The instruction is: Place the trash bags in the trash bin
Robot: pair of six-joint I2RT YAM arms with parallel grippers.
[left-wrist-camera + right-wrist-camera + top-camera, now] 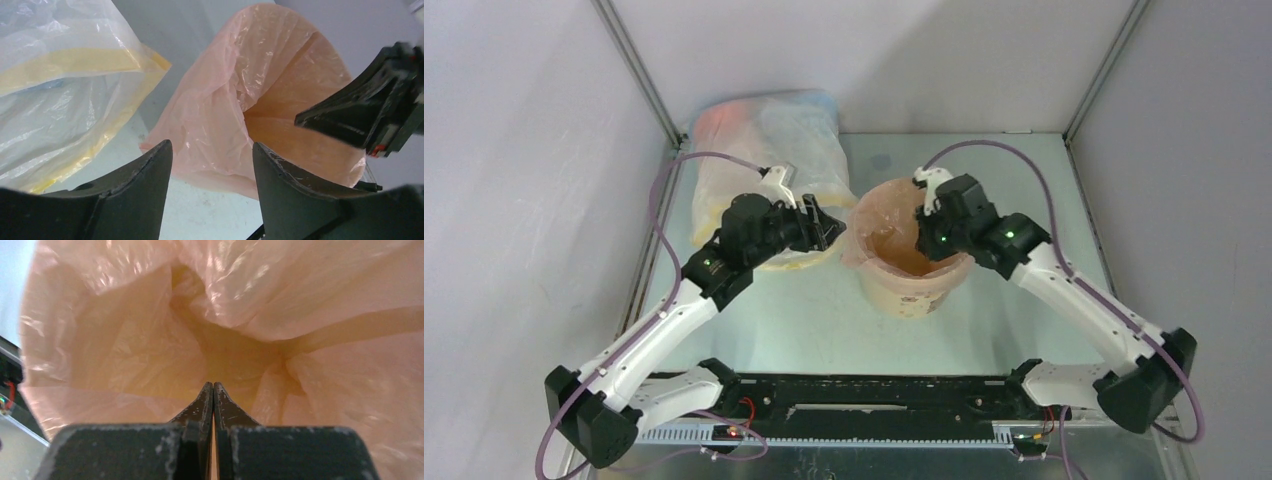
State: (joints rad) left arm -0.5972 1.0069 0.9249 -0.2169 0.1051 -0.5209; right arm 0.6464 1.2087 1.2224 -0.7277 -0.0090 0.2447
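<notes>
The tan paper bucket (914,292) stands mid-table. The pale-pink trash bag (869,215) lines it, its edge draped over the rim and hanging down the left side. My left gripper (834,228) is open and empty just left of the bucket; in the left wrist view (212,150) the draped pink bag (220,100) lies just beyond its tips. My right gripper (921,240) is shut and reaches down into the bucket's mouth. In the right wrist view (213,385) its tips are pressed together inside the pink bag (125,340), with nothing visible between them.
A big clear whitish sack with a yellow hem (759,140) lies at the back left, partly hidden by my left arm; it also shows in the left wrist view (60,90). Grey walls enclose the table on three sides. My right gripper's body (360,115) shows over the bucket mouth.
</notes>
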